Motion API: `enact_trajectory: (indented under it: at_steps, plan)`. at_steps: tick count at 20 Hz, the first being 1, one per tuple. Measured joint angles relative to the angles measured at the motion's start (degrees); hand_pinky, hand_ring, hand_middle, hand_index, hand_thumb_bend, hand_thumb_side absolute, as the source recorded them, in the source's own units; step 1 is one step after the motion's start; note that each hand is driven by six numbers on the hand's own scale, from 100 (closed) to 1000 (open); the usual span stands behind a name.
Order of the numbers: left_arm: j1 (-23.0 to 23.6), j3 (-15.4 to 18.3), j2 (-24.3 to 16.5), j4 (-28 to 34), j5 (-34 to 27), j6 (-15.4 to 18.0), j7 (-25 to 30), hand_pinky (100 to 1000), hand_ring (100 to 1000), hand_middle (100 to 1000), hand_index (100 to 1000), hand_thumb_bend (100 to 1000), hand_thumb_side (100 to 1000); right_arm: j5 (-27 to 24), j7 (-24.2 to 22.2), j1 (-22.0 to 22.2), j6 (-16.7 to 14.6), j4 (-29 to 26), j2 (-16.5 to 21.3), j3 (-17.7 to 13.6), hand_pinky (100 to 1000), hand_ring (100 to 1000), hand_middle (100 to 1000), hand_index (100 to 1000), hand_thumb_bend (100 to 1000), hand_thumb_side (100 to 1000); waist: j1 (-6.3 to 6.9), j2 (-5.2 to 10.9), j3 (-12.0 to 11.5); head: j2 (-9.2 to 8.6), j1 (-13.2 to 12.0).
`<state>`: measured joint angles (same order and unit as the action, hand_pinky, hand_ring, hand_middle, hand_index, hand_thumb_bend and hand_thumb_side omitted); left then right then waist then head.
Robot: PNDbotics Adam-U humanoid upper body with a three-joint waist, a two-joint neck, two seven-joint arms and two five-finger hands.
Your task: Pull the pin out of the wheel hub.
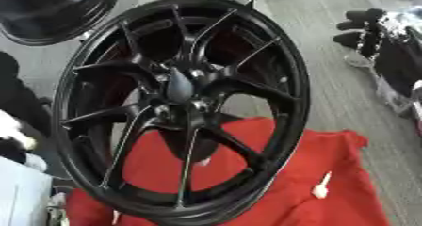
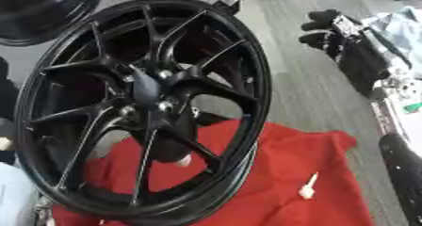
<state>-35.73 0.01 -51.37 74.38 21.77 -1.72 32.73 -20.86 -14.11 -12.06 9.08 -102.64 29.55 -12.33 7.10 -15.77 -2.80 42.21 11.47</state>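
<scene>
Black multi-spoke alloy wheel (image 1: 181, 109) fills centre-left of frame, standing on edge, tilted, face toward camera. Hub (image 1: 180, 86) at mid-frame w/ dark pointed centre piece; small pale fasteners round it, too small to name. No clear pin seen in hub. Lower rim rests on red cloth (image 1: 329, 173) spread across bottom centre and right. Small white peg-like item (image 2: 309, 186), maybe the pin, lies on cloth at lower right, well apart from wheel, slanted. Second small pale bit (image 2: 183, 161) shows thru spokes below hub, near the cloth's upper edge; can't tell what.

Right hand (image 1: 362, 29) at upper right of frame: black, over grey floor, well apart from wheel; fingers look extended, holding nothing seen. Left hand not seen in either view.

Another black wheel (image 1: 53, 11) in upper left corner. Grey plank floor (image 1: 329, 79) behind.
</scene>
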Motion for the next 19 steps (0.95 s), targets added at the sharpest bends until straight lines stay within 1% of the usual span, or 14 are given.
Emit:
enact_trajectory:
  at_steps: [2, 3, 4, 5, 6, 7, 11, 15, 19]
  plan:
    - [0.0, 0.5, 0.5, 0.0, -0.4, -0.2, -0.6, 886, 818, 787, 901, 237, 624, 0.0, 0.0, 0.0, 0.0, 0.0, 0.0, 0.0, 925, 762, 737, 828, 100, 726, -0.05, 0.00, 0.0, 0.01, 0.0]
    - [0.0, 0.8, 1.0, 0.4, -0.9, -0.5, -1.2, 875, 806, 779, 882, 141, 638, 0.0, 0.0, 0.0, 0.0, 0.0, 0.0, 0.0, 925, 762, 737, 828, 100, 726, -0.09, 0.00, 0.0, 0.01, -0.1]
    - [0.0, 1.1, 1.8, 0.9, -1.5, -0.9, -1.9, 846, 776, 757, 852, 100, 681, 0.0, 0.0, 0.0, 0.0, 0.0, 0.0, 0.0, 925, 762, 737, 828, 100, 727, -0.13, 0.00, 0.0, 0.01, -0.1]
    - [0.0, 1.4, 2.7, 1.8, -2.2, -1.1, -2.7, 832, 764, 747, 841, 100, 703, 0.0, 0.0, 0.0, 0.0, 0.0, 0.0, 0.0, 925, 762, 737, 828, 100, 727, -0.20, 0.00, 0.0, 0.01, -0.2]
    - [0.0, 1.6, 3.9, 2.9, -3.1, -1.2, -3.6, 812, 747, 734, 813, 100, 759, 0.0, 0.0, 0.0, 0.0, 0.0, 0.0, 0.0, 925, 762, 737, 828, 100, 727, -0.25, 0.00, 0.0, 0.01, -0.2]
    - [0.0, 1.7, 5.3, 4.2, -4.1, -1.4, -4.5, 799, 737, 726, 792, 100, 778, 0.0, 0.0, 0.0, 0.0, 0.0, 0.0, 0.0, 925, 762, 737, 828, 100, 726, -0.30, 0.00, 0.0, 0.01, -0.3]
    - [-0.8, 2.8, 11.4, 10.1, -8.1, -3.3, -8.6, 766, 705, 705, 753, 100, 778, -0.1, 0.0, -0.1, 0.0, 0.0, 0.0, 0.0, 925, 762, 737, 828, 100, 724, -0.71, 0.00, 0.5, 0.00, -0.6]
    - [-1.3, 4.2, 17.8, 13.8, -12.2, -6.9, -12.6, 752, 694, 701, 745, 100, 808, -0.2, -0.2, -0.6, 0.1, 0.0, -0.1, 0.1, 925, 762, 736, 828, 100, 723, -1.19, 0.00, 0.9, 0.00, -1.2]
    - [-1.5, 5.2, 24.1, 15.5, -16.1, -10.6, -16.6, 752, 703, 713, 748, 157, 834, -0.6, -0.2, -1.1, 0.2, 0.0, -0.6, 0.2, 925, 761, 736, 828, 100, 719, -1.55, -0.28, 1.3, -0.02, -1.6]
